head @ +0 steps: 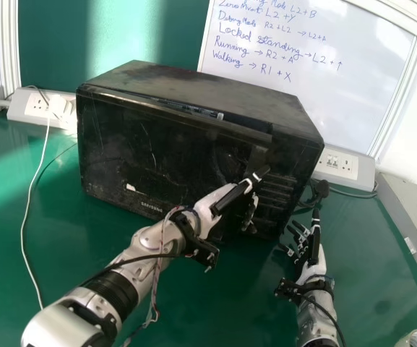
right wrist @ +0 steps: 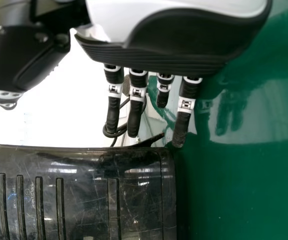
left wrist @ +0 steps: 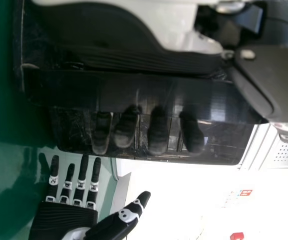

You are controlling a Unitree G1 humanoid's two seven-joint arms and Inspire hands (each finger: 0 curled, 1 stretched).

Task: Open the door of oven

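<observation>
i have the oven [head: 194, 85] standing on the table [head: 31, 238], its door [head: 157, 152] seeming slightly ajar. my left hand [head: 207, 210] is at the oven's front, with extended fingers passing behind the door's free edge, rather close to each other. my right hand [head: 311, 269] is beside the oven's right side, fingers straight and spread. i judge the step is opening wider; next i should pull the edge outward gently, so the fingers do not slip.
</observation>
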